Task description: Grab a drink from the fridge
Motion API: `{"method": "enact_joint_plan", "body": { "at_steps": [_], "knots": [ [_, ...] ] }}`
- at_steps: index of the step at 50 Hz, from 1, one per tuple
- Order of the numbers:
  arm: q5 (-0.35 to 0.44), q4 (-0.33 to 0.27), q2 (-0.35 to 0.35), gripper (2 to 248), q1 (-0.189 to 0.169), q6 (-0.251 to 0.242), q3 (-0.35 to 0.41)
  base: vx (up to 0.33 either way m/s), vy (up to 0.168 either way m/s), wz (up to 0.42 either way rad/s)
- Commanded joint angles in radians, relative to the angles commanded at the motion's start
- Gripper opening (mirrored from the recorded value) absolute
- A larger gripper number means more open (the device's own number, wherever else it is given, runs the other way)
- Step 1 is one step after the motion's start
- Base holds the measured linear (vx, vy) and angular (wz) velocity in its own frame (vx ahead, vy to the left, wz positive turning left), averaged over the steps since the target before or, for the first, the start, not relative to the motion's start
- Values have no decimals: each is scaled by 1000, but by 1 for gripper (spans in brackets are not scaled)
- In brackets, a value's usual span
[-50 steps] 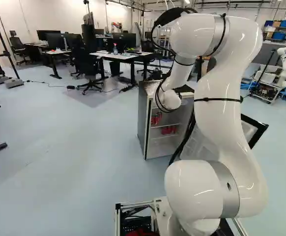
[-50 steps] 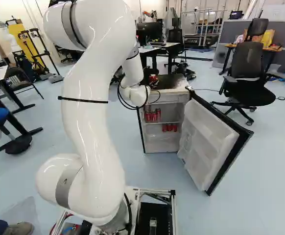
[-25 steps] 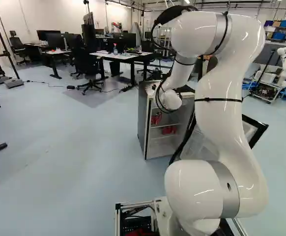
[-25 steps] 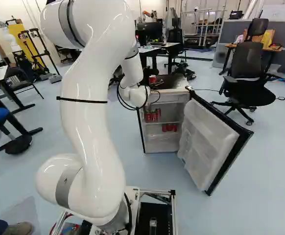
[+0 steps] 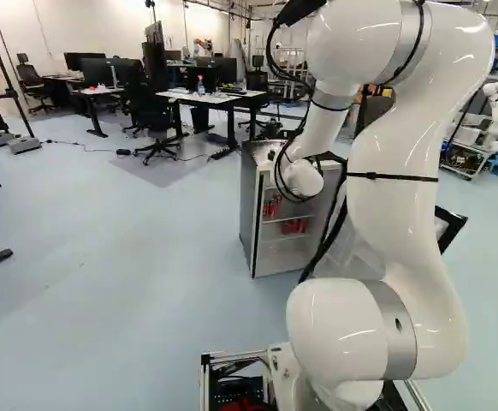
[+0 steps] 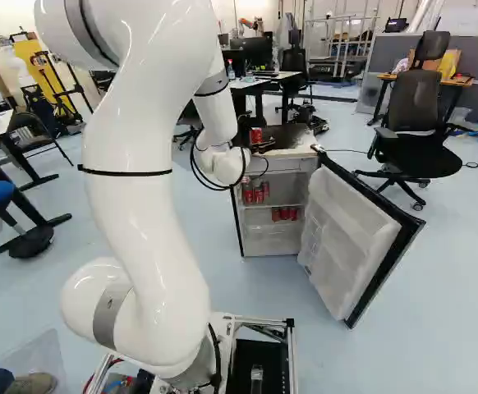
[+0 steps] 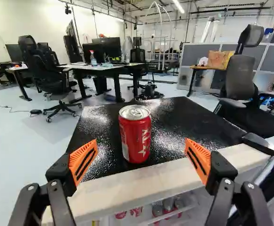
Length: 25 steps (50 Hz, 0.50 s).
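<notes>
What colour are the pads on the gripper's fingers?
Orange pads, on black fingers; the wrist view shows them best.

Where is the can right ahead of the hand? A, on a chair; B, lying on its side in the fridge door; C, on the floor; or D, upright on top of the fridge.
D: the can stands upright on the fridge top, with the hand open before it.
</notes>
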Motion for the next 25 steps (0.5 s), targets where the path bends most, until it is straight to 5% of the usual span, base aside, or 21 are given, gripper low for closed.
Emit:
{"method": "enact_joint_plan", "body": {
  "at_steps": [25],
  "knots": [
    [-56,32,83,247,-69,0,53,0,0,0]
  ]
}}
